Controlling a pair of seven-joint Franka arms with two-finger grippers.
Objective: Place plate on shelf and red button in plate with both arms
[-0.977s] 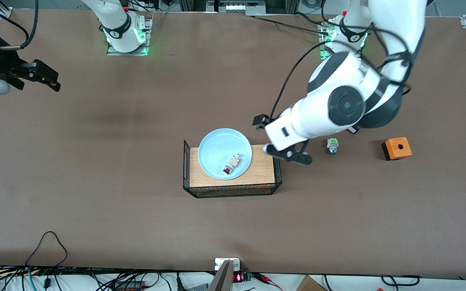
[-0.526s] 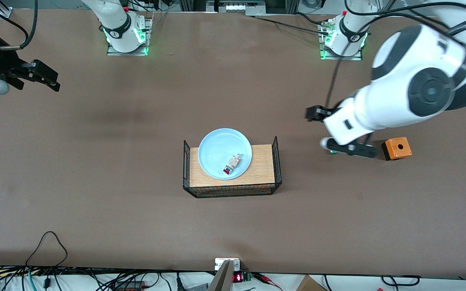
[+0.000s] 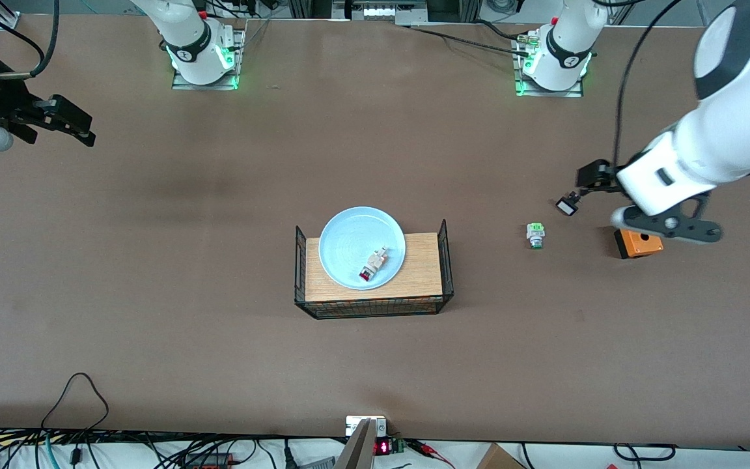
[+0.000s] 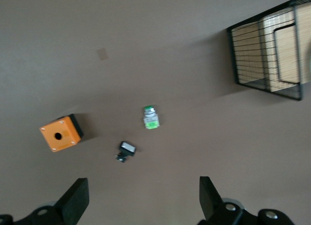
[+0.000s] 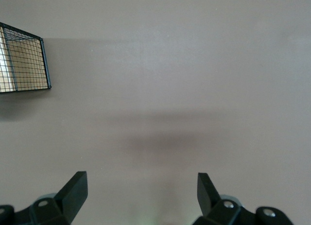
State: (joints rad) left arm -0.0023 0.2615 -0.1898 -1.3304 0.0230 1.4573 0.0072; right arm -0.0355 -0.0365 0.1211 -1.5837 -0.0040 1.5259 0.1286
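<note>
The pale blue plate (image 3: 352, 238) rests on the wooden board in a black wire basket (image 3: 443, 257) at mid-table. The red button (image 3: 372, 266) lies on its side in the plate, red cap toward the front camera. My left gripper (image 3: 668, 226) hangs open and empty over the orange box (image 3: 638, 242); in the left wrist view its gripper (image 4: 143, 198) shows bare table between the fingers. My right gripper (image 3: 56, 120) waits open and empty in the air at the right arm's end of the table, and the right wrist view of the gripper (image 5: 141, 191) shows table and the basket's corner.
A white switch with a green cap (image 3: 535, 234) lies between the basket and the orange box; it also shows in the left wrist view (image 4: 151, 118). A small black-and-white part (image 3: 567, 207) lies close by. The basket's corner (image 5: 24, 60) shows in the right wrist view.
My left arm has swung away from beside the basket toward its own end of the table, ending over the orange box. The right arm, plate and red button have not moved.
</note>
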